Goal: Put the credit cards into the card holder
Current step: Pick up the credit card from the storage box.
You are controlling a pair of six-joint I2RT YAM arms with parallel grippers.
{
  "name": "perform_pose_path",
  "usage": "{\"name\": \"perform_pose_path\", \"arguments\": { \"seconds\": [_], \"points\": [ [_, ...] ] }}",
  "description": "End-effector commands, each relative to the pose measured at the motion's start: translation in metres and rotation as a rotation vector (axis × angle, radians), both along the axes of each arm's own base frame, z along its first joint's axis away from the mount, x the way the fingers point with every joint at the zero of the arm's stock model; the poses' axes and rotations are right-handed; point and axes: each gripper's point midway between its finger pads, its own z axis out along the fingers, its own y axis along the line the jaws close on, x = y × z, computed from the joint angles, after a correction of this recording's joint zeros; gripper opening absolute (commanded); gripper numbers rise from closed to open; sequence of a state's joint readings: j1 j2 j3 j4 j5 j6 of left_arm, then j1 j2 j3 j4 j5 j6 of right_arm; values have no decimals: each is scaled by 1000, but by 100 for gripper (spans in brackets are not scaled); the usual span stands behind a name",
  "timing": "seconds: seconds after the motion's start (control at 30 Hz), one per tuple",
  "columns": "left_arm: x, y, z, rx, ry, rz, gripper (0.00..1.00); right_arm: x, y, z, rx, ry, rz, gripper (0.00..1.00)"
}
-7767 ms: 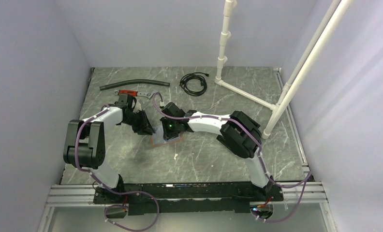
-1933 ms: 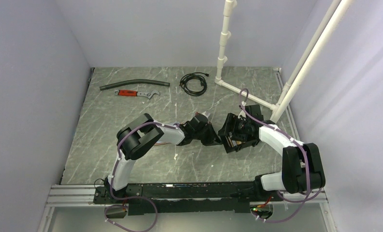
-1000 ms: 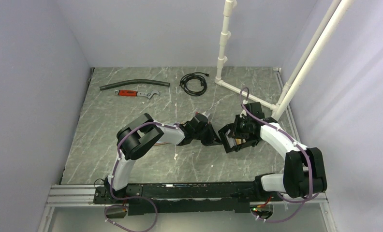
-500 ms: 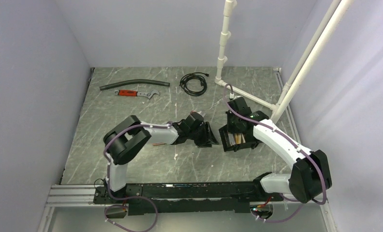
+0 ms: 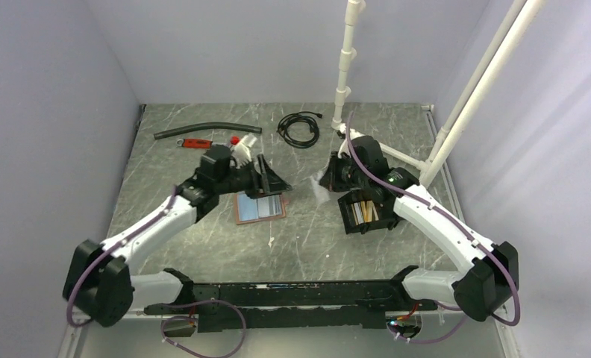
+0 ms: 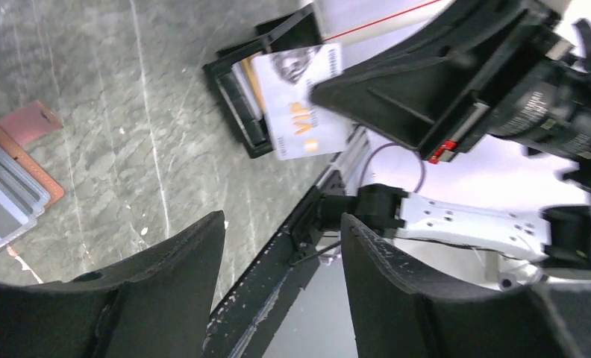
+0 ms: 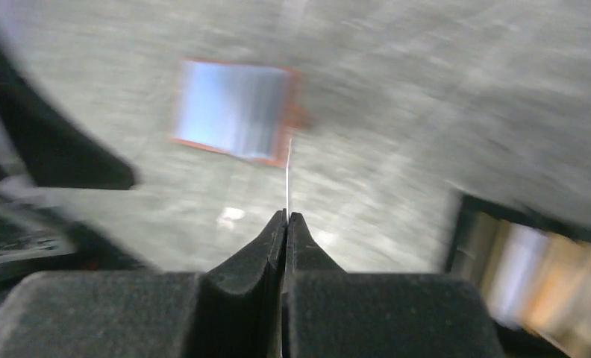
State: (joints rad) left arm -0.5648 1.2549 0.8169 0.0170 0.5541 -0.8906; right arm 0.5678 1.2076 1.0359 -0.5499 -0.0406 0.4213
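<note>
Card (image 6: 304,112), grey-white, pinched edge-on between right fingers (image 7: 286,224), pressed tight together, held off surface (image 5: 307,239) just left of card holder (image 6: 236,104). Other cards (image 5: 367,212) inside holder. Spread wide, empty: left fingers (image 6: 195,253), over tan wallet (image 5: 259,208).

Black card holder (image 6: 233,97) flat on table, gold cards (image 5: 363,212) inside; grey-white VIP card (image 6: 304,104) pinched in right pincer (image 7: 286,216) nearby.

Bare tabletop (image 5: 307,231) between wallet (image 5: 259,208) and card holder (image 5: 350,226) gives passage. The left arm (image 5: 154,224) overhangs the wallet's far edge; the right gripper (image 5: 328,179), pinching a card (image 5: 320,188), hangs above the gap's far end. A hose (image 5: 207,132), cable (image 5: 298,128) and pipe frame (image 5: 386,148) crowd the back.
</note>
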Motion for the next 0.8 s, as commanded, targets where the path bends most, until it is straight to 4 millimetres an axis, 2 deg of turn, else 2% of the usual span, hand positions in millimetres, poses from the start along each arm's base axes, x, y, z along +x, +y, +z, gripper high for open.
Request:
{"name": "perform_pose_path", "arguments": {
  "seconds": [0.0,0.1,0.2,0.33,0.4,0.53,0.6,0.7,0.77],
  "points": [
    [-17,29,42,-120,-81,-96,65,-14,99,95,587,-76,331,0],
    [-12,51,59,-164,-73,-26,78,-20,120,130,795,-92,424,0],
    [-10,69,70,-221,-76,53,80,-24,129,155,911,-107,483,0],
    [-15,75,94,-346,-156,25,78,-30,145,163,961,-89,527,0],
    [-19,72,104,-401,-178,-26,68,-31,150,162,981,-81,529,0],
    [-21,71,108,-390,-201,-53,47,-31,157,154,993,-61,519,0],
    [-22,72,108,-362,-217,-55,32,-29,160,149,987,-53,512,0],
    [-15,84,86,-213,-133,11,7,-14,162,126,878,-43,447,1],
    [-10,105,55,-2,-56,62,0,6,156,89,676,-16,336,23]
  ]
}}
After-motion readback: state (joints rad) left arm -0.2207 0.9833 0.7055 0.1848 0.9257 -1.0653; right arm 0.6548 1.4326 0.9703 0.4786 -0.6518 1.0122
